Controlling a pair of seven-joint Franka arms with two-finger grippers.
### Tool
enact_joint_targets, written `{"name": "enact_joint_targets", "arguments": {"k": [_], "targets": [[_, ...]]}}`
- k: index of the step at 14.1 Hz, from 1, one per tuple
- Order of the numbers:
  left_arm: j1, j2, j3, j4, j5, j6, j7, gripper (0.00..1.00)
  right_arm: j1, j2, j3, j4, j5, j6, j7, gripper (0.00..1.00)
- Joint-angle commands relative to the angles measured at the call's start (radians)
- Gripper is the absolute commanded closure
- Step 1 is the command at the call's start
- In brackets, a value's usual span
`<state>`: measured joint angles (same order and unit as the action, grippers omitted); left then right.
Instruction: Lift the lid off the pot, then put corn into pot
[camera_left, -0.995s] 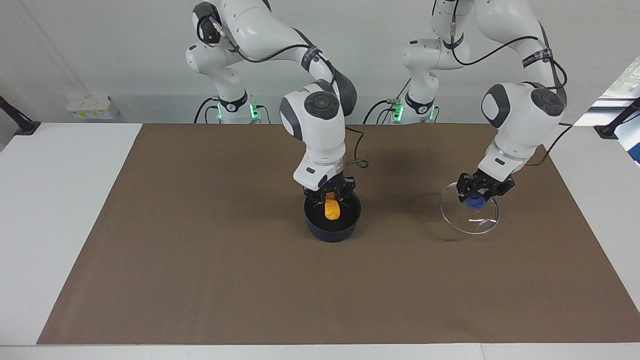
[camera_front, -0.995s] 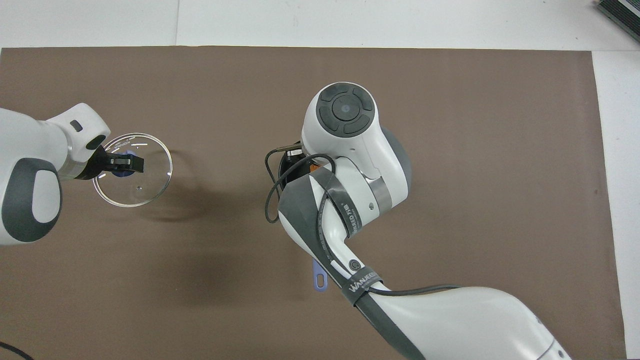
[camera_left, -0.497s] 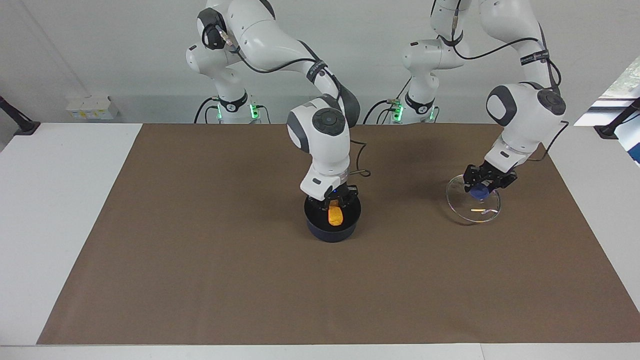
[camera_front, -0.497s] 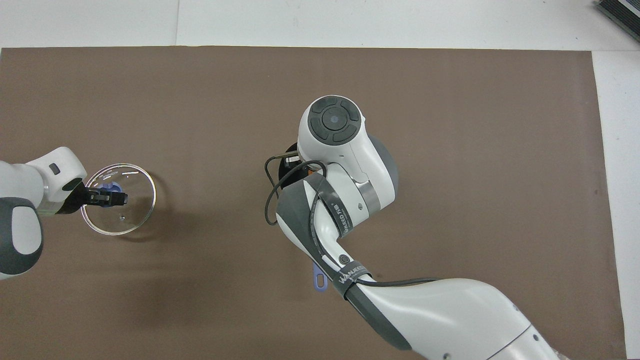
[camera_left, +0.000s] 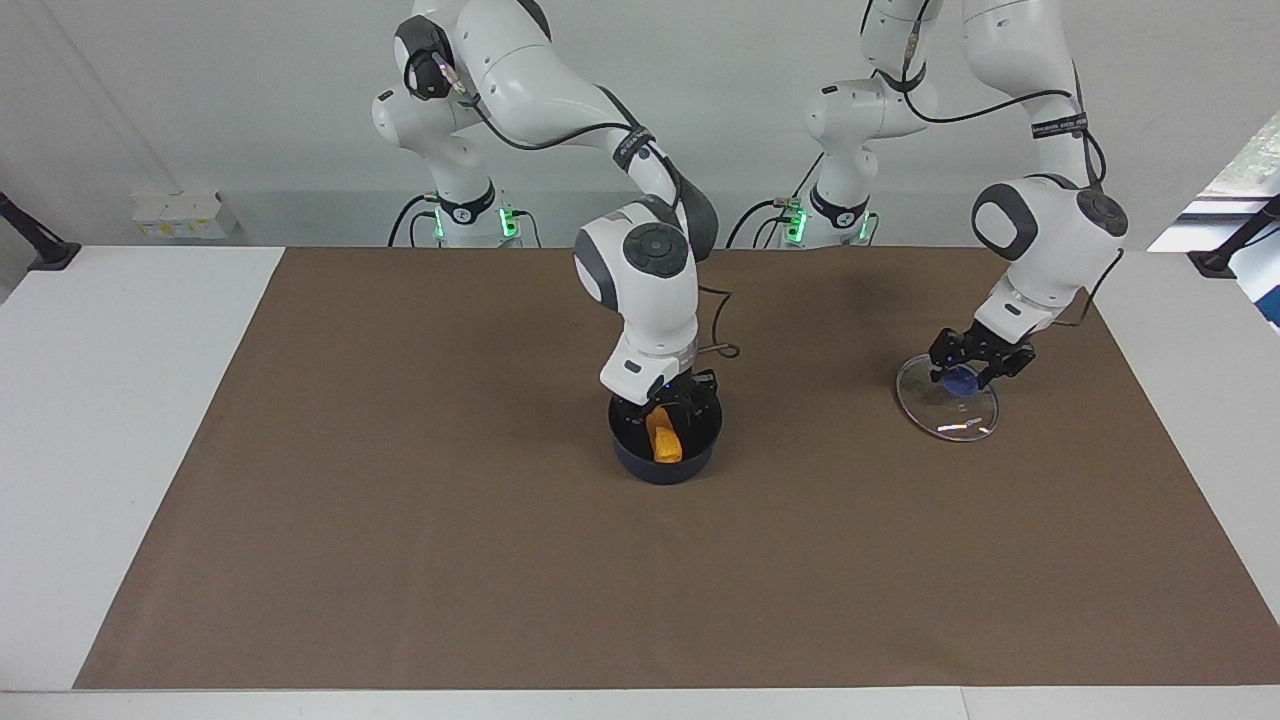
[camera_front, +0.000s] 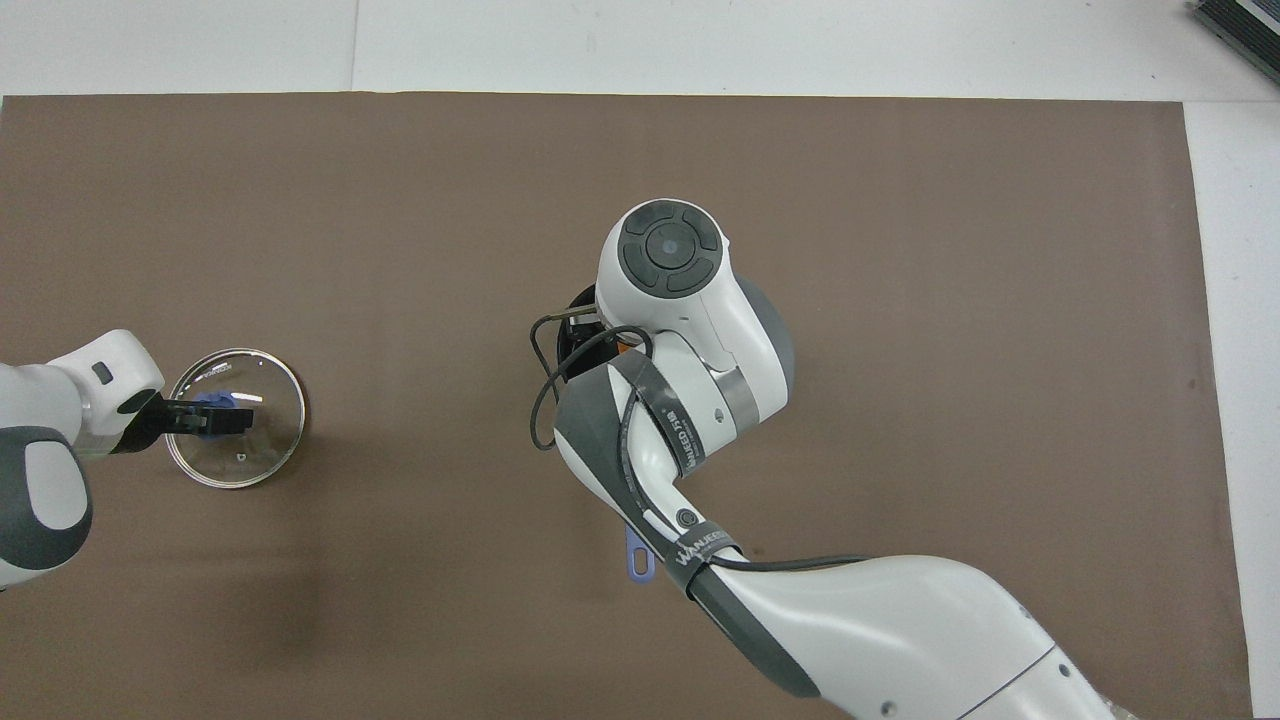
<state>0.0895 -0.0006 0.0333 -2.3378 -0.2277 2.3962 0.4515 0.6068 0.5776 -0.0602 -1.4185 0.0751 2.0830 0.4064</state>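
The navy pot (camera_left: 640, 462) stands mid-mat. The orange corn (camera_left: 662, 438) leans tilted inside it. My right gripper (camera_left: 668, 396) hangs just over the pot's mouth, fingers apart, with the corn's top end below them. In the overhead view my right arm hides the pot; only its blue handle's tip (camera_front: 640, 555) and part of its dark rim show. My left gripper (camera_left: 968, 372) is open at the blue knob (camera_left: 962, 381) of the glass lid (camera_left: 950, 418), which is tilted and low at the mat toward the left arm's end. The lid (camera_front: 255, 445) and left gripper (camera_front: 215, 418) also show in the overhead view.
A brown mat (camera_left: 400, 550) covers most of the white table (camera_left: 100, 450). A black cable loop (camera_front: 540, 400) hangs from my right arm's wrist. A small white box (camera_left: 185, 215) sits at the table's edge nearest the robots, toward the right arm's end.
My right gripper came down into the pot's mouth and the corn went from upright between the fingers to leaning in the pot. My left gripper lowered the lid toward the mat, nearer the robots.
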Motion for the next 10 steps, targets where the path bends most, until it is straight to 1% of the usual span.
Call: {"name": "enact_joint_targets", "arguments": {"k": [1,3,5,7,9,10], "targets": [[0.001,0.010,-0.010,0.052,-0.024,-0.028,-0.032,0.00,-0.002,-0.013,0.003,-0.017,0.011,0.023,0.005,0.00],[-0.051,0.019,-0.010,0.100,-0.010,-0.061,-0.118,0.00,-0.005,-0.044,-0.004,-0.019,0.000,0.009,0.003,0.00],[-0.062,0.022,-0.012,0.138,0.025,-0.098,-0.175,0.00,-0.030,-0.105,-0.013,-0.030,-0.001,-0.006,-0.001,0.00],[-0.086,0.024,-0.016,0.208,0.100,-0.187,-0.250,0.00,-0.067,-0.149,-0.018,-0.031,-0.006,-0.044,-0.027,0.00],[-0.117,0.024,-0.016,0.268,0.145,-0.265,-0.322,0.00,-0.108,-0.200,-0.020,-0.033,-0.015,-0.096,-0.053,0.00],[-0.134,0.022,-0.016,0.302,0.154,-0.311,-0.342,0.00,-0.126,-0.226,-0.020,-0.033,-0.047,-0.125,-0.055,0.00]]}}
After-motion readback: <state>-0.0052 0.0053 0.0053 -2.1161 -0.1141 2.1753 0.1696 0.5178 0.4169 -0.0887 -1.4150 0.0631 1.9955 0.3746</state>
